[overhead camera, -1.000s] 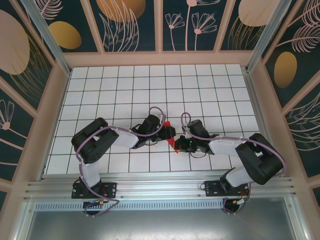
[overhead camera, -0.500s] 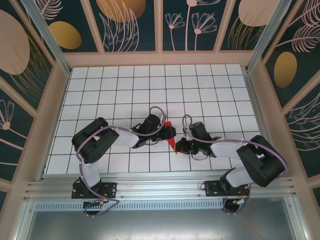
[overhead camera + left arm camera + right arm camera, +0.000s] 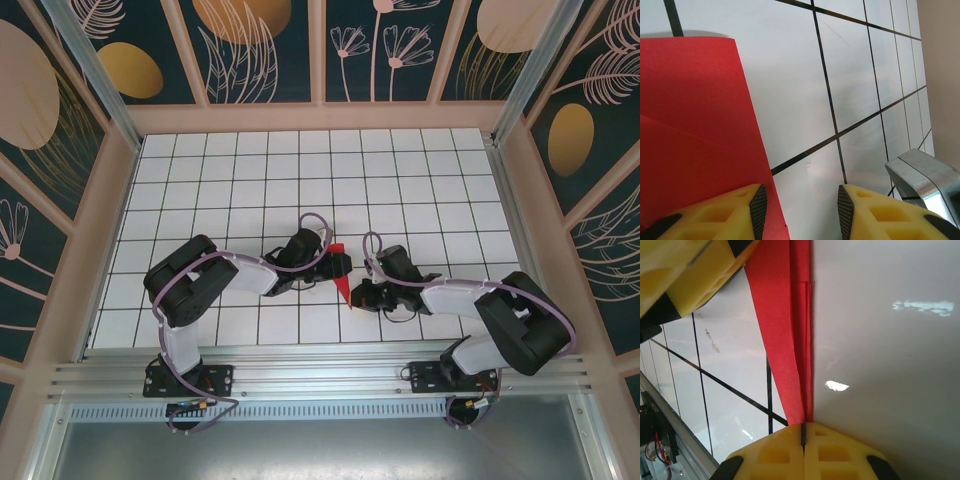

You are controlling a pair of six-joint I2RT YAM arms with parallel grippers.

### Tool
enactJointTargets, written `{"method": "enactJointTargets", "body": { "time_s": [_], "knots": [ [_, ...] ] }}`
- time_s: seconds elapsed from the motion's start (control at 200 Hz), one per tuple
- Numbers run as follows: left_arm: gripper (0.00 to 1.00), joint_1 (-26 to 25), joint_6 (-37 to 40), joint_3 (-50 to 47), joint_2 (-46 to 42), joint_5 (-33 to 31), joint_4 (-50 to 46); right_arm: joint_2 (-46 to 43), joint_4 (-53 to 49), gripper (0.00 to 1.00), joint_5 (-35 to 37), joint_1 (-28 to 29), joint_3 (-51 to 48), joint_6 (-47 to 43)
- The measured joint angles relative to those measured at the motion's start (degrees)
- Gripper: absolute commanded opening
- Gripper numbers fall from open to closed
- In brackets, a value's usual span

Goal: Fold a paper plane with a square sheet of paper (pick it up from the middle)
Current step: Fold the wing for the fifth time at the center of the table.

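The paper plane (image 3: 341, 272) is bright red paper folded into a narrow, creased dart, lying between the two arms with its point toward the near edge. My right gripper (image 3: 357, 297) is shut on the pointed end. In the right wrist view the red strip (image 3: 785, 340) runs straight up out of the closed yellow jaws (image 3: 804, 440). My left gripper (image 3: 337, 263) sits over the wide end and is open. In the left wrist view the left gripper (image 3: 801, 210) has bare white tile between its pads, and its left finger (image 3: 715, 217) lies over the red paper (image 3: 690, 125).
The white grid table (image 3: 300, 170) stretches away behind the arms, bounded by beige walls and an aluminium rail (image 3: 320, 365) at the near edge. A shiny metal part (image 3: 925, 175) stands close to the left gripper's right finger. The left gripper's yellow finger (image 3: 695, 280) shows at the right wrist view's top left.
The right wrist has shifted slightly toward the near edge while holding the point. The left arm and the paper have stayed where they were.
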Motion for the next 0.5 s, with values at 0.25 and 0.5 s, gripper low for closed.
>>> {"method": "enactJointTargets", "body": {
  "time_s": [0.25, 0.5],
  "knots": [
    [0.44, 0.0, 0.0, 0.1, 0.0, 0.4, -0.2, -0.3, -4.2, 0.06, 2.2, 3.5, 2.0, -0.9],
    [0.44, 0.0, 0.2, 0.1, 0.0, 0.6, -0.2, -5.3, -11.7, 0.06, 3.5, 4.2, 2.0, -0.7]
  ]
}}
